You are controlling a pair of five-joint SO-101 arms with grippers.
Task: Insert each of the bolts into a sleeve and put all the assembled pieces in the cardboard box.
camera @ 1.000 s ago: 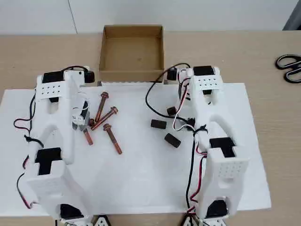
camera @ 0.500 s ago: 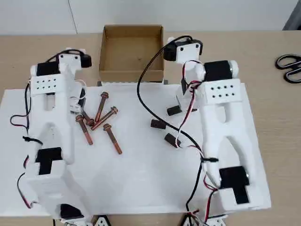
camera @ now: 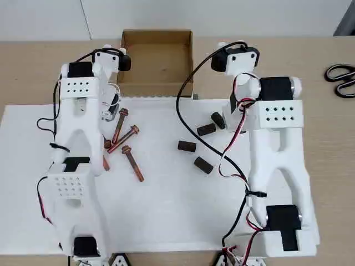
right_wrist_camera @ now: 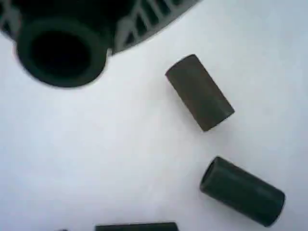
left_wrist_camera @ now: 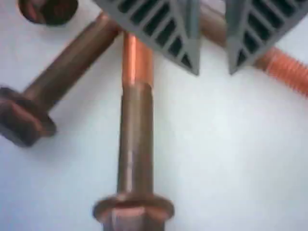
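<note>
Several copper bolts (camera: 126, 138) lie fanned out on the white sheet (camera: 166, 210), left of centre. My left gripper (camera: 112, 108) hangs over their far ends. In the left wrist view this gripper (left_wrist_camera: 212, 60) is open, its grey fingers (left_wrist_camera: 163, 33) just above a bolt (left_wrist_camera: 136, 144), and a threaded bolt (left_wrist_camera: 285, 72) passes under the gap. My right gripper (camera: 223, 119) is shut on a black sleeve (right_wrist_camera: 61, 52), seen end-on. The held sleeve (camera: 217, 120) sits just above four loose sleeves (camera: 187, 146). The open cardboard box (camera: 156, 61) stands at the far edge of the sheet.
The sheet covers the middle of a wooden table (camera: 327, 122). Scissors (camera: 340, 77) lie at the far right. Black cables (camera: 186, 119) hang from the right arm over the sleeve area. Bare sheet lies toward the near edge between the arms.
Both arms stretched away from their bases toward the box. The left gripper shifted to the bolts' far ends. The right gripper now holds a sleeve beside the loose ones.
</note>
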